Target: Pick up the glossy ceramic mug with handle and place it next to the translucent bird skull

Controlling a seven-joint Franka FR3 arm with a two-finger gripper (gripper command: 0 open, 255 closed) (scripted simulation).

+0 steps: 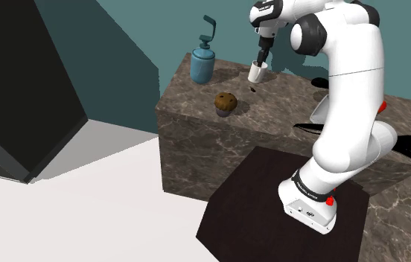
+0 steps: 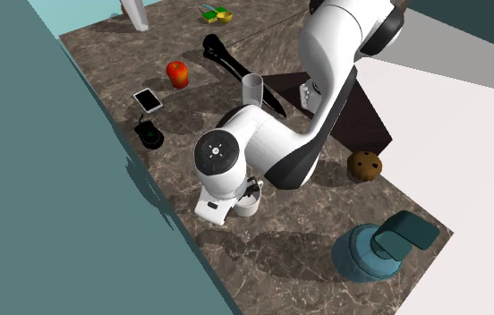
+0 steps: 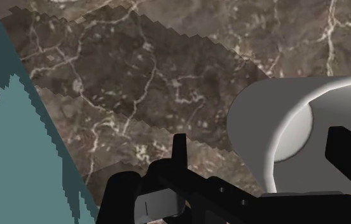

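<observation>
- Gripper (image 1: 261, 59) hangs directly above white mug (image 1: 257, 72).
- Mug appears upright on marble counter (image 1: 196, 112), close to far edge along teal wall (image 1: 115, 45), just beside blue dispenser (image 1: 202, 63). Muffin (image 1: 225, 103) sits nearer front edge.
- Wrist view: fingers spread, astride mug wall. One finger (image 3: 178, 147) stands outside with gap, other inside mouth. Nothing pinched.
- Handle not discernible.
- Judgement: grasp turns on this wall-between-fingers alignment; closing should pinch wall.
- Bird skull not identified; carry direction undetermined.
</observation>
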